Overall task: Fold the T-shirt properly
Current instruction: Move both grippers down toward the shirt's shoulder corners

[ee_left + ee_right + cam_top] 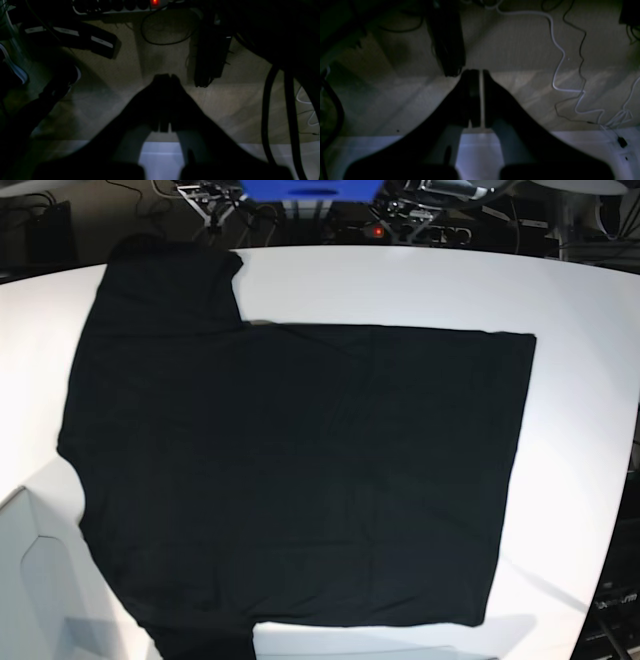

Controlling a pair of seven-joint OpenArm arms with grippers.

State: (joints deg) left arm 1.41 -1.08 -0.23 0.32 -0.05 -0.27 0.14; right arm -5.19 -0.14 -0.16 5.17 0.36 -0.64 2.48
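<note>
The T-shirt (300, 470) lies spread flat on the white table (580, 300), plain black side up. Its neck points to the left and its hem runs down the right. Both grippers show at the top edge of the base view. In the left wrist view, my left gripper (166, 76) is shut with nothing in it, hanging past the table's edge above the floor. My right gripper (480, 72) is likewise shut and empty in the right wrist view, only a thin slit between its fingers. No cloth appears in either wrist view.
On the floor are a power strip with a red light (155, 2), a black cable loop (167, 32) and white and black cables (560, 62). A dark frame leg (210, 57) stands close ahead. A blue object (310, 190) sits behind the table.
</note>
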